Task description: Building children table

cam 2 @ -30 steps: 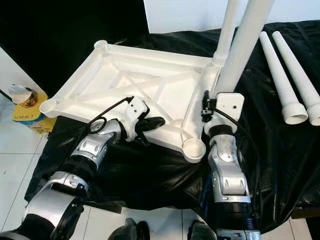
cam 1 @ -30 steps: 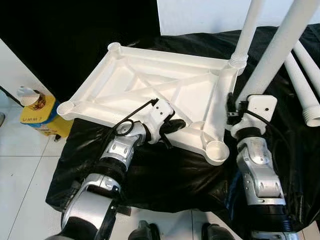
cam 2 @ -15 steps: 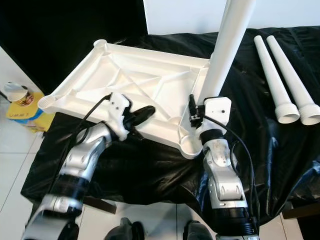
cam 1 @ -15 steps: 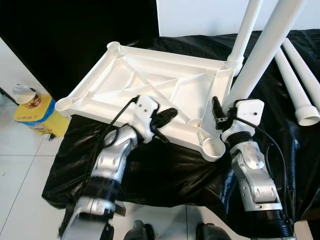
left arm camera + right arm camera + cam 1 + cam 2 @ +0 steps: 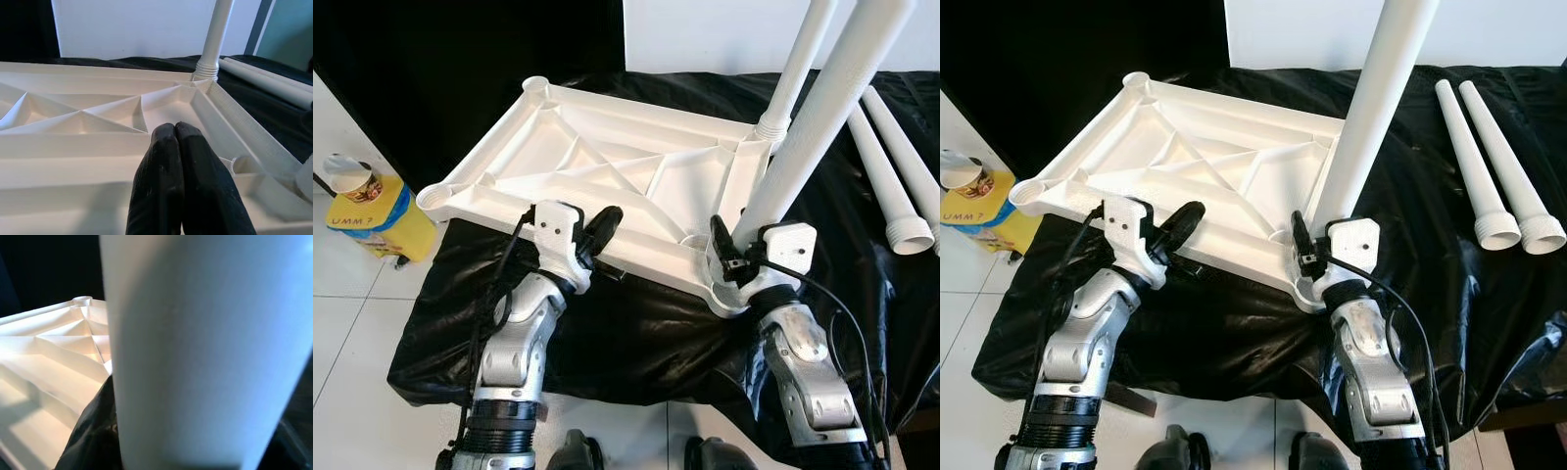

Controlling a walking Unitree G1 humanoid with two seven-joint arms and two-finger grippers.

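Right hand (image 5: 732,266), clamped on a table leg (image 5: 822,122), has brought its foot to the upturned table top's (image 5: 607,166) near-right corner socket; seating comes next. Left hand (image 5: 599,232), fingers together, hovers above the near rim.

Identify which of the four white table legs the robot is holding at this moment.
The leg standing over the tabletop's near right corner, gripped by the right tool. Another leg stands screwed into the far corner; two legs lie on the black cloth.

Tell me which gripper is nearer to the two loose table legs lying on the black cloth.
Right. The right gripper grips an upright leg at the tabletop's near right corner, closer to the loose legs. The left gripper hovers shut above the tabletop's near edge, farther away.
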